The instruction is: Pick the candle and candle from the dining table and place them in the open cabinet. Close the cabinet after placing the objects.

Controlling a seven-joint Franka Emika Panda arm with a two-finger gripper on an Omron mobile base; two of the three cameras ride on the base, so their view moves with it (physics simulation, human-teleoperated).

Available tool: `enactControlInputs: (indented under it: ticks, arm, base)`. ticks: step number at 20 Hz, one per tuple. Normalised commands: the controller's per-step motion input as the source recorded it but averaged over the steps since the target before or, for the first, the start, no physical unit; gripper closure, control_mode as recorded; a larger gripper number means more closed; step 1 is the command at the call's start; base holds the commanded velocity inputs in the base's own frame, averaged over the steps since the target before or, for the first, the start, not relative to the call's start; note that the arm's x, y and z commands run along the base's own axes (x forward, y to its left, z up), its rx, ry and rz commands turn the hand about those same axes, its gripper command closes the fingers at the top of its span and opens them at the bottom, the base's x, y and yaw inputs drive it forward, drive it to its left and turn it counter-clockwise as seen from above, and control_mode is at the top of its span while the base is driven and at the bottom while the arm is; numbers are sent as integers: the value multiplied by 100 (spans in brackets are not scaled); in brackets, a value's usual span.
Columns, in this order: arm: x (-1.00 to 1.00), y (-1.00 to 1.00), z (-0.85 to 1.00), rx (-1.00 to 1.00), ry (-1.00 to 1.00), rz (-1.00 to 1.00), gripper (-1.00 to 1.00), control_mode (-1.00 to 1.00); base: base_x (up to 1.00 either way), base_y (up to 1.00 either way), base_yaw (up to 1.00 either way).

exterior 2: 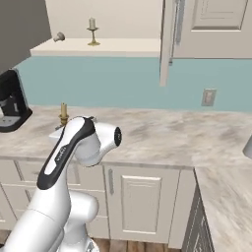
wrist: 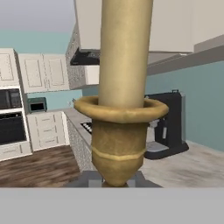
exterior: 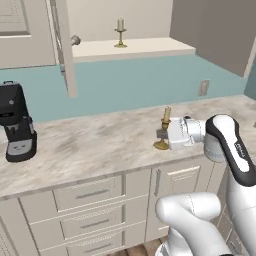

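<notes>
Gripping the tan candle (exterior: pixel 166 114) low on its brass holder, the hand (exterior: pixel 164 134) stands clamped near the surface's (exterior: pixel 90 145) front edge (upright, for shelving); the white candle (exterior: pixel 120 25) occupies the cabinet shelf (exterior: pixel 145 47).

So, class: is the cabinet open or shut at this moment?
Open. The cabinet door stands swung out edge-on, baring the pale shelf, where a white candle stands upright.
</notes>
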Motion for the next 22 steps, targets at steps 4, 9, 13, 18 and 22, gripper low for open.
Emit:
enactControlInputs:
  ticks: [4, 9, 13, 18, 22]
  arm:
    - [0, 0, 0, 0, 0, 0, 100, 100]
    - [0, 0, 0, 0, 0, 0, 100, 100]
    - [0, 0, 0, 0, 0, 0, 100, 100]
    - [0, 0, 0, 0, 0, 0, 100, 100]
    - [0, 0, 0, 0, 0, 0, 100, 100]
  base:
    - [32, -27, 11]
    - [58, 1, 5]
    - [61, 3, 2]
    - [48, 0, 1]
    - [54, 0, 3]
